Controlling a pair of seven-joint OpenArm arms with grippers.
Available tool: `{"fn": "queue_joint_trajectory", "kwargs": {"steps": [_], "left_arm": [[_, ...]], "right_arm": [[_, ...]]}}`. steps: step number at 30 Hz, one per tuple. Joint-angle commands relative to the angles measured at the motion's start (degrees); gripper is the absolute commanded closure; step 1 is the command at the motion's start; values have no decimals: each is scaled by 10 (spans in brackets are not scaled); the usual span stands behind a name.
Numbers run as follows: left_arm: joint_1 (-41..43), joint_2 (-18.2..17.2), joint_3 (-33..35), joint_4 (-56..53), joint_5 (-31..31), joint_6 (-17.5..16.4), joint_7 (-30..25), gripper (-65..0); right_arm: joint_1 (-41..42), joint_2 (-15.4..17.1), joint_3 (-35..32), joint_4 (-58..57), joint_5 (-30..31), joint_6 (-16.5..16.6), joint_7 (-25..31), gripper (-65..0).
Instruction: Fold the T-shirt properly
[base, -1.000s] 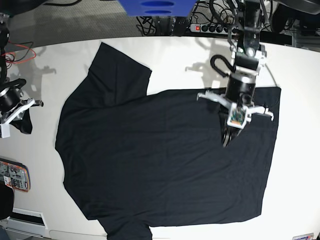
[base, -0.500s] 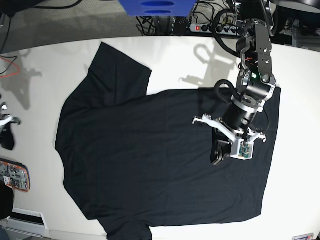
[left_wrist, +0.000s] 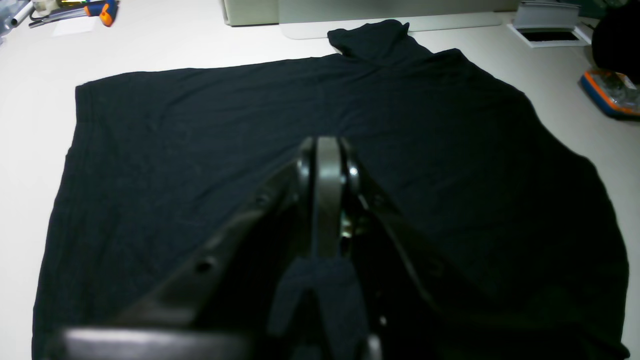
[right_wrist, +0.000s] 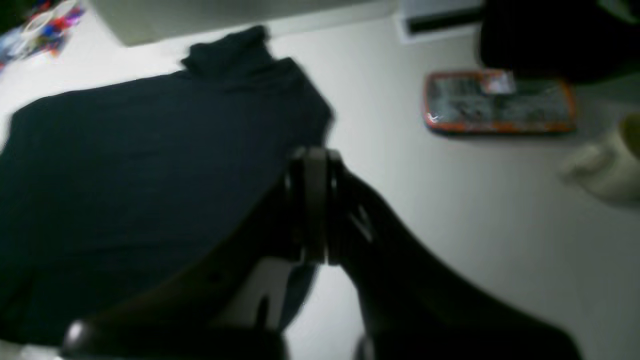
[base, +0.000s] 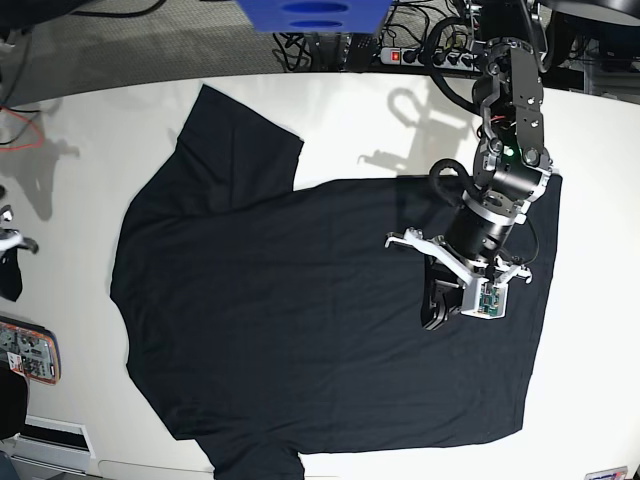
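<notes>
My right gripper (right_wrist: 315, 200) hangs with jaws together, empty, above the table (base: 80, 180) just off the T-shirt (base: 300, 300) edge. My left gripper (base: 437, 315), jaws together and empty, hovers over the shirt spread flat beneath it.

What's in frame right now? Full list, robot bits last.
T-shirt: 1, black, spread flat across the middle of the table, one sleeve toward the far edge.
Table: 1, off-white, under everything.
Case: 1, orange-rimmed, on the table beyond the shirt's collar end.
Power strip: 1, dark with a red switch, behind the table.
Cables: several, black, on the floor by the power strip.
Blue part: 1, top centre of the base view.
Left tool: 1, black, shut, above the shirt near its hem end.
Right tool: 1, black, shut, near the shirt's collar edge; holds nothing.
</notes>
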Motion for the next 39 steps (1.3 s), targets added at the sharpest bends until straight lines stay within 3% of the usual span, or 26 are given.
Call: {"fn": "queue_joint_trajectory", "kwargs": {"steps": [1, 5, 7, 9, 13, 17, 20, 26, 34, 37, 39], "left_arm": [[-7, -1, -1, 13, -5, -1, -15, 0], [-8, -1, -1, 13, -5, -1, -15, 0], [-9, -2, -1, 13, -5, -1, -15, 0], [-8, -9, -10, 13, -6, -1, -15, 0], [-14, -32, -18, 13, -30, -1, -15, 0], [-19, -61, -31, 13, -98, 0, -15, 0], [-20, -64, -60, 13, -136, -1, -13, 0], [-30, -81, -89, 13, -157, -1, -12, 0], [-35, -86, -87, 12, -154, -1, -11, 0], [-39, -86, -86, 12, -156, -2, -11, 0], [-41, -86, -86, 12, -156, -2, -11, 0]], "right_arm": [[17, 5, -27, 7, -19, -10, 19, 0], [56, -24, -176, 7, -150, -96, 31, 0], [73, -36, -237, 7, -182, -128, 27, 0], [87, -36, -288, 7, -184, -147, 27, 0], [132, -40, -350, 7, -187, -153, 26, 0], [163, -40, -375, 7, -187, -180, 26, 0], [184, -41, -397, 7, -186, -207, 26, 0], [238, -43, -448, 7, -186, -238, 26, 0], [316, -121, -454, 7, -185, -240, 33, 0], [334, -143, -454, 7, -188, -241, 81, 0], [332, -151, -453, 7, -195, -241, 150, 0]]}}
